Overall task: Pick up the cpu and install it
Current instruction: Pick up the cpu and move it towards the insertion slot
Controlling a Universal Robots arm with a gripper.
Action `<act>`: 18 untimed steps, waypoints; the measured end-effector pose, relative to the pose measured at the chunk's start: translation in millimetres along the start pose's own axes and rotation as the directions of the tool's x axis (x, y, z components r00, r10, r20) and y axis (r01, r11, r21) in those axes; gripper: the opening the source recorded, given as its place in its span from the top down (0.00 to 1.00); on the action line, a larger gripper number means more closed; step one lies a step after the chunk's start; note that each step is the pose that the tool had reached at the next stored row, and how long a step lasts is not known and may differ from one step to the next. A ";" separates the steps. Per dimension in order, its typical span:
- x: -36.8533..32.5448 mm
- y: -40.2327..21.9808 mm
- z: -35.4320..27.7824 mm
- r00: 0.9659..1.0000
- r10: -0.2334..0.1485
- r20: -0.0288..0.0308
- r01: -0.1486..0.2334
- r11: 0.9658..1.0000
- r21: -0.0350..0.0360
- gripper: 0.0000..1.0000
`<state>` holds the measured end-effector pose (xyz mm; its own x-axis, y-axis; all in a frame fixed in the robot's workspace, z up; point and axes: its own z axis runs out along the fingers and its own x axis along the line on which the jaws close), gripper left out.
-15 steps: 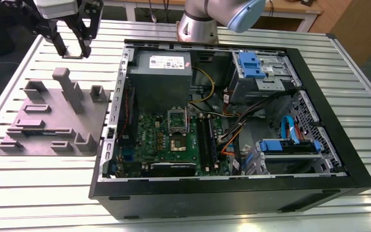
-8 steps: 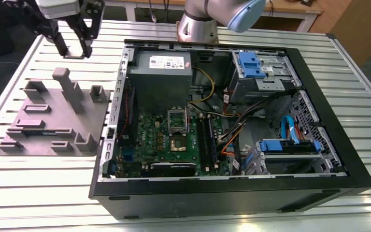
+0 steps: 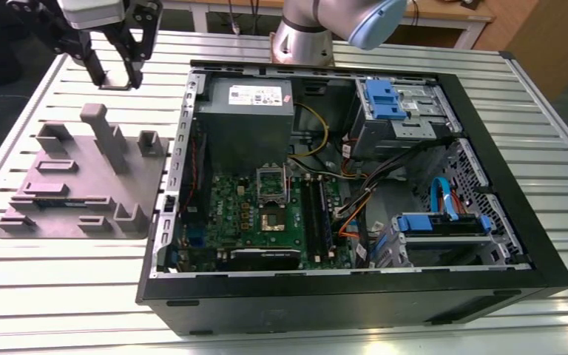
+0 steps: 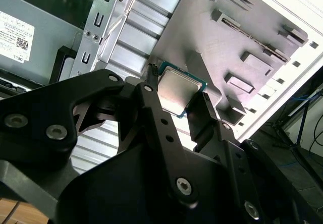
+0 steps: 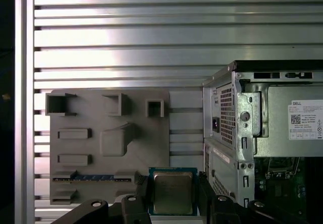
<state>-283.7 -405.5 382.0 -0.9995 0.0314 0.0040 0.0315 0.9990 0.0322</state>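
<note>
We see the pincer [image 4: 177, 95] clamped on the one cpu [image 4: 179, 90], its two fingers [image 4: 156, 114] on opposite edges, likely so that the chip stays flat for seating. It hangs above the table [image 3: 67, 296], near the single moulded tray [image 3: 77, 185] and the one open computer case [image 3: 363, 299].

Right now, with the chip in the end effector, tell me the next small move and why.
Probably carry the cpu toward the exterior view's right, keeping above the computer case wall. The end effector holds it over the table near the grey tray, outside the case; the socket sits on the motherboard inside.
</note>
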 end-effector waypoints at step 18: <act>-5.7 0.2 0.0 1.000 0.000 0.000 0.000 1.000 0.000 0.53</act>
<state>-278.0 -405.5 382.0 -0.9995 0.0314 0.0039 0.0315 0.9990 0.0323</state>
